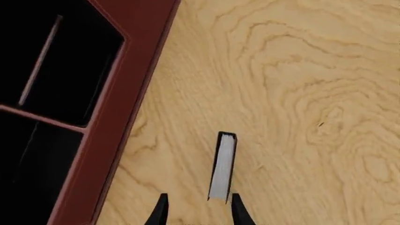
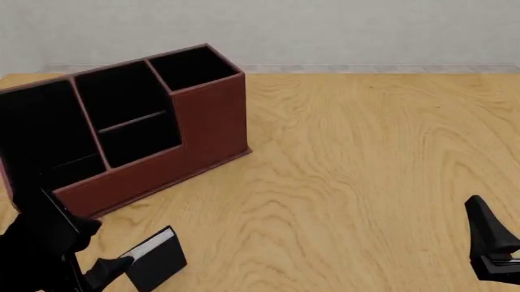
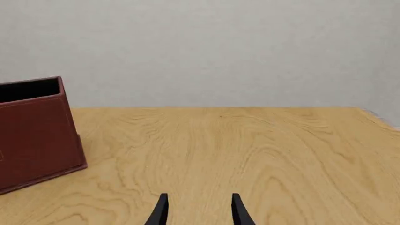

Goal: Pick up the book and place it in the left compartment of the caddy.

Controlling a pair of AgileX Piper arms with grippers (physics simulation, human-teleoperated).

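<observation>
Left wrist view: the book [image 1: 223, 166] is seen edge-on, its white page edges facing the camera and its long axis running straight ahead along the fingers. The left gripper [image 1: 197, 206] is spread, and the near end of the book sits just inside one fingertip, not clamped. The caddy [image 1: 134, 93] lies to one side. Front view: the book [image 2: 154, 258] is found at the near left of the table [image 2: 366, 182], in front of the caddy's left compartment [image 2: 36, 131], beside the left gripper [image 2: 109, 267]; the right gripper [image 2: 488, 234] is well apart, so the left arm is judged nearer. Right wrist view: the right gripper [image 3: 197, 208] is shown spread and empty above bare wood.
</observation>
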